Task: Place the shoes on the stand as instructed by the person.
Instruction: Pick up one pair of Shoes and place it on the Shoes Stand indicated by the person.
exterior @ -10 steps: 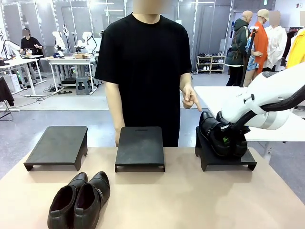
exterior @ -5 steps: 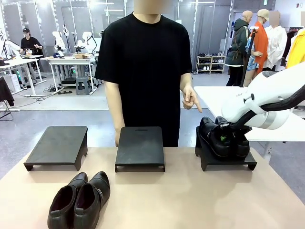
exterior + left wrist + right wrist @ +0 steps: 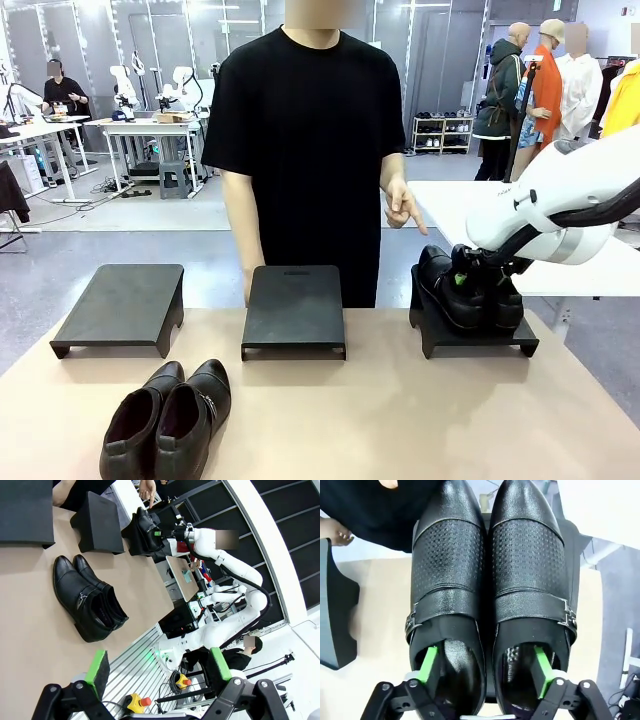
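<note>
right hand (image 3: 485, 662) spread wide, one finger inside each shoe of the first pair (image 3: 450, 290) on the stand (image 3: 470, 341) at 3 o'clock; second pair (image 3: 165, 420) on the surface (image 3: 420, 420) at 7 o'clock; left hand (image 3: 159, 660) spread, empty.

left stand (image 3: 120, 300) and middle stand (image 3: 294, 300) both have bare tops, easy to reach from above. right stand (image 3: 480, 343) is taken: shoes (image 3: 450, 295) sit on it, right gripper (image 3: 466, 282) has its jaws spread down inside them, and the person's hand (image 3: 402, 205) hangs just up-left of it. other pair (image 3: 165, 420) blocks the counter (image 3: 420, 420) front left; front middle and right are open.
</note>
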`<action>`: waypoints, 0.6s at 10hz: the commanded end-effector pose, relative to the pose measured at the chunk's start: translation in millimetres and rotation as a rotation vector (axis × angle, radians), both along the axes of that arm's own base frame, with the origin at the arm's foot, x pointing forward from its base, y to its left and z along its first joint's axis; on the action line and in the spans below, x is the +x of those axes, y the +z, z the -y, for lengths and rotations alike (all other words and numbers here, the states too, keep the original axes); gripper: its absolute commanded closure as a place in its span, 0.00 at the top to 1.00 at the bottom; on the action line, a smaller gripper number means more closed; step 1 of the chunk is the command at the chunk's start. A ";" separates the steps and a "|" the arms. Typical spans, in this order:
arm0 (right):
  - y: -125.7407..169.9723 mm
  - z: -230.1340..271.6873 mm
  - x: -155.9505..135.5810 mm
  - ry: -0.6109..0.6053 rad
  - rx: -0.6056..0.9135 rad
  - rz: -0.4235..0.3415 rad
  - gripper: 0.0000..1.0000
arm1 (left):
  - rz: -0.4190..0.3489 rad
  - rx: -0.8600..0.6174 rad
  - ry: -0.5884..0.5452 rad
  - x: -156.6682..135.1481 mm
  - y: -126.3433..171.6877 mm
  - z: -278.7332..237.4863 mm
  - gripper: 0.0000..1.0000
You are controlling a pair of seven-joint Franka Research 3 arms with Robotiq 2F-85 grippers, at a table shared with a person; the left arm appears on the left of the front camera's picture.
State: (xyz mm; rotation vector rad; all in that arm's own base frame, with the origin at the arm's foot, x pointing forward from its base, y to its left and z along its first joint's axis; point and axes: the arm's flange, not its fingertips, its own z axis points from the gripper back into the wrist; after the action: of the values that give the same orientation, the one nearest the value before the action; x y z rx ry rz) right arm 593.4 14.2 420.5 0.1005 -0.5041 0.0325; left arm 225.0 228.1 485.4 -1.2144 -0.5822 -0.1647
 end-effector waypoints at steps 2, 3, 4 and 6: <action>0.0 0.0 0.0 0.000 0.000 0.000 0.97 | 0.026 -0.011 -0.010 0.8 0.6 -2.6 1.00; 0.0 0.0 0.0 0.000 0.000 0.000 0.97 | 0.026 -0.011 -0.010 0.8 0.6 -2.6 1.00; 0.0 0.0 0.0 0.000 0.000 0.000 0.97 | 0.026 -0.011 -0.010 0.8 0.6 -2.6 1.00; 0.0 0.0 0.0 0.000 0.000 0.000 0.97 | 0.026 -0.011 -0.010 0.8 0.6 -2.6 1.00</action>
State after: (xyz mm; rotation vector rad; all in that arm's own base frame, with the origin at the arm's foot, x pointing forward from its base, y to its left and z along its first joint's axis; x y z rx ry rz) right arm 593.1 15.7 421.1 0.0999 -0.5043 0.0372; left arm 225.0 228.1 485.4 -1.2144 -0.5823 -0.1648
